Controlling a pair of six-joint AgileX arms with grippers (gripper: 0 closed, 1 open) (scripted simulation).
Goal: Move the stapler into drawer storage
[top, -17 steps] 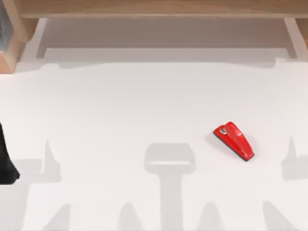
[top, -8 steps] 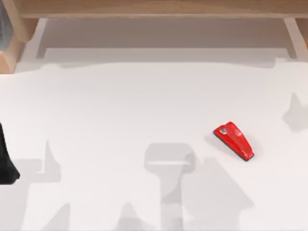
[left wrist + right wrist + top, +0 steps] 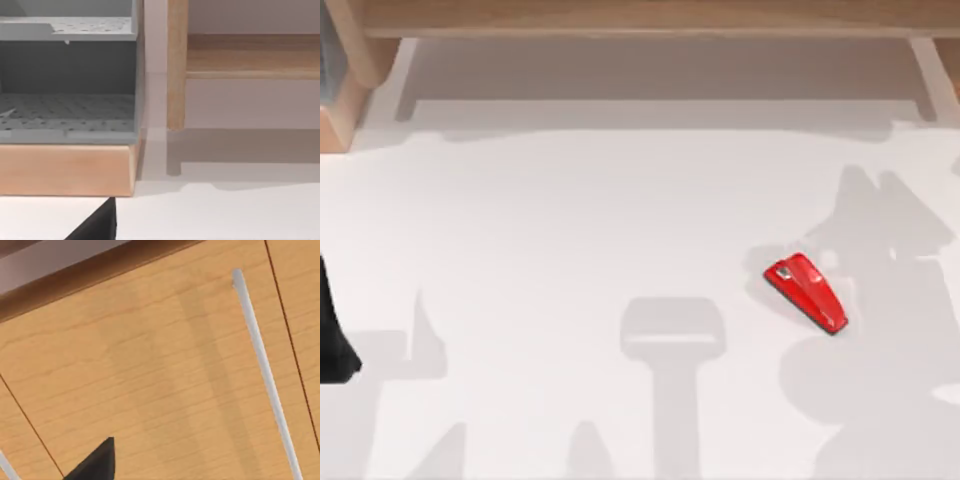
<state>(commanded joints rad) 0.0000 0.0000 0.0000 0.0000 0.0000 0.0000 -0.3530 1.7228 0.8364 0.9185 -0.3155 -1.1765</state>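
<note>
White tabletop (image 3: 570, 220) holds the stapler (image 3: 806, 291): rigid, glossy, probably slippery; best pinched across its narrow sides. Whether either gripper is spread or closed, I cannot tell.

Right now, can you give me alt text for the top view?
A small glossy red wedge-shaped stapler lies on the white table, right of centre, with arm shadows around it. A wooden cabinet edge runs along the far side; the black left arm sits at the left edge.
</note>
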